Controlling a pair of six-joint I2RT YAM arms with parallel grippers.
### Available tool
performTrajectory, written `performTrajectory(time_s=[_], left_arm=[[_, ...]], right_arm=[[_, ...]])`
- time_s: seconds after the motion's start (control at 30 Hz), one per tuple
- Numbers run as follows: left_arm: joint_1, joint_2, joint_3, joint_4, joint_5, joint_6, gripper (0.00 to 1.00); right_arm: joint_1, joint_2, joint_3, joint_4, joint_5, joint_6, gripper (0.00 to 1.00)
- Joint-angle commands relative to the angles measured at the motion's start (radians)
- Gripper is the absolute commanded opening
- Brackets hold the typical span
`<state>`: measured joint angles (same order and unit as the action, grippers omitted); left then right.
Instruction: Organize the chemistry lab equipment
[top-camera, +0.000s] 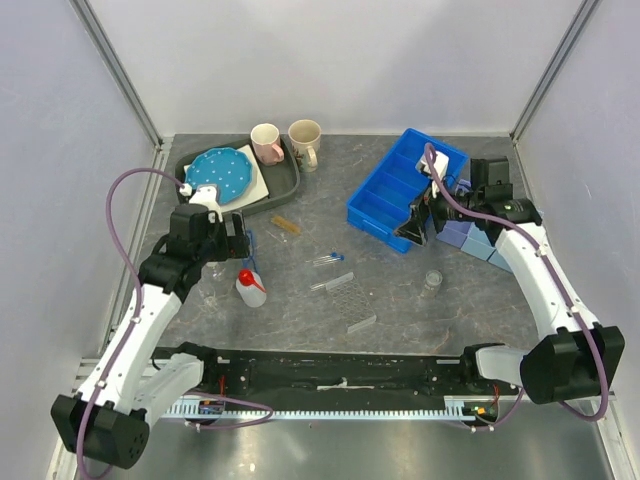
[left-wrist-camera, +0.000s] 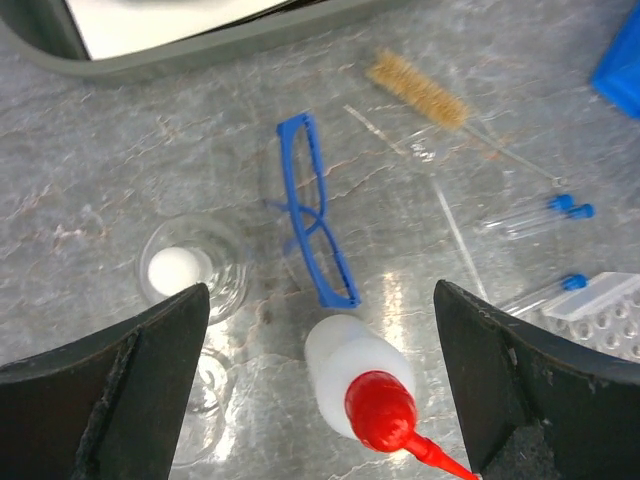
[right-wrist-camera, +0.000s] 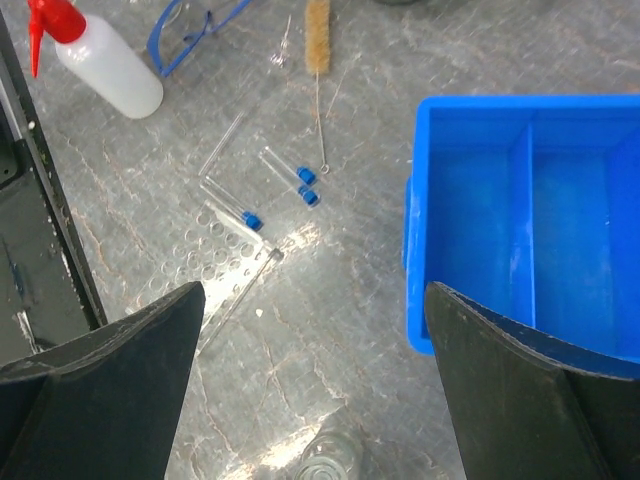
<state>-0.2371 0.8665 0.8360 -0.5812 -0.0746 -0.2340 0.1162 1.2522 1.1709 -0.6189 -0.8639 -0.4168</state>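
Fingers (left-wrist-camera: 140, 360) on left gripper (left-wrist-camera: 320, 335) and right gripper (right-wrist-camera: 315, 375) are gaping empty; I'm aiming left at the squeeze bottle (left-wrist-camera: 340, 362) body, not its nozzle.

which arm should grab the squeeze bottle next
Left: the left pincer hovers open directly over the squeeze bottle, while the right pincer is open near the blue bin, farther from it.

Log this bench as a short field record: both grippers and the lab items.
left gripper: open, above squeeze bottle and blue-framed safety glasses
right gripper: open, holding nothing, at the edge of blue divided bin
tubes: three blue-capped tubes loose beside clear tube rack
brush: tan bristle brush near grey tray
beaker: small clear beaker upright, in front of the bin
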Motion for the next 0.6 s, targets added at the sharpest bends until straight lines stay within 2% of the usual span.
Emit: performTrajectory(time_s=[0.0, 0.27, 0.37, 0.57], left_arm=[[0.01, 0.071, 0.074, -0.065, -0.132, 0.018, 1.0], [0.061, 0.161, 0.043, -0.04, -0.185, 0.042, 0.96], [0.094, 0.184, 0.023, -0.013, -0.166, 0.042, 1.0], [0.192, 0.253, -0.003, 0.066, -0.039, 0.056, 1.0]], right_arm=[[0.007, -0.022, -0.036, 0.022, -0.044, -0.043, 0.98], [0.008, -0.01, -0.074, 0.059, -0.053, -0.028, 0.98], [0.008, 0.003, -0.08, 0.073, -0.061, -0.027, 0.98], [0.019, 0.026, -0.088, 0.088, -0.09, -0.014, 0.98]])
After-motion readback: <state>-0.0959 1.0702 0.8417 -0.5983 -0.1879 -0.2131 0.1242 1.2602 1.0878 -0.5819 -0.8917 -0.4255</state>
